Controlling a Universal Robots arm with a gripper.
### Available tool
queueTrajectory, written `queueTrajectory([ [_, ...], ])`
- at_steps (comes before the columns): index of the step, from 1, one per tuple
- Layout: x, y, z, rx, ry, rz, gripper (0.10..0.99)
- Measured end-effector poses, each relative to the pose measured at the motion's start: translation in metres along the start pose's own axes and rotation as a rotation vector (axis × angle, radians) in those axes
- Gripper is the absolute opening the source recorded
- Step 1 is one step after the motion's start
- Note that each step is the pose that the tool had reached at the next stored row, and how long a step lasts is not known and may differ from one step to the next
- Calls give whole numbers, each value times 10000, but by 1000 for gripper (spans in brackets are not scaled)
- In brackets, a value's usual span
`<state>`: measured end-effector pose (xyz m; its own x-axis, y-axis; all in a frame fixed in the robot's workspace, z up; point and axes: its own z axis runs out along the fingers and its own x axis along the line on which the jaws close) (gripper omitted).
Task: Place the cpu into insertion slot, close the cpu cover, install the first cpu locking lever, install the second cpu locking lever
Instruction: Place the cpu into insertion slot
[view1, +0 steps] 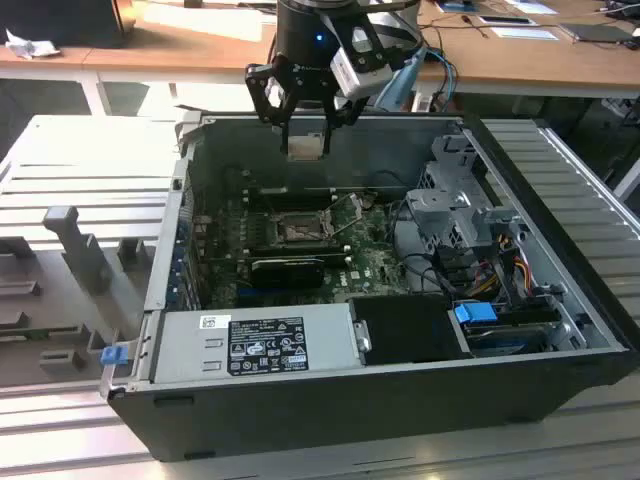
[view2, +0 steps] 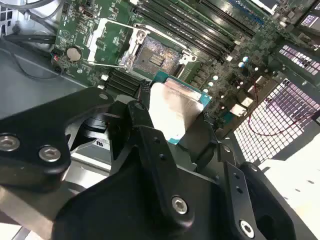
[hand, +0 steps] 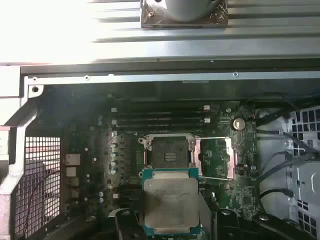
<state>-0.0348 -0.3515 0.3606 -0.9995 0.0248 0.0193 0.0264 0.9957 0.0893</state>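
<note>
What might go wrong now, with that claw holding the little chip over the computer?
The gripper holds the chip by its edges above the board, so it might slip and drop. The chip is not yet lined up over the open socket, so it could land crooked. The flipped-open cover beside the socket might catch it.

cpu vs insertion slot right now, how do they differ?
Look: the cpu has a pale metal face; the insertion slot is dark inside a silver rim. Pose: the cpu is held in the gripper above the board; the insertion slot lies flat on it, empty. Both are square.
</note>
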Motion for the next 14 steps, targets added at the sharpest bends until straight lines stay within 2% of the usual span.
queueTrajectory([
  [2,0,0,1,-16,-72,800,529],
  [4,0,0,3,-21,-95,1149,529],
  [5,0,-1,5,-17,-54,1156,529],
  [7,-1,-2,16,-16,-52,1176,529],
  [11,-1,-2,23,-27,-96,1653,529],
  [14,-1,-2,23,-30,-108,1791,529],
])
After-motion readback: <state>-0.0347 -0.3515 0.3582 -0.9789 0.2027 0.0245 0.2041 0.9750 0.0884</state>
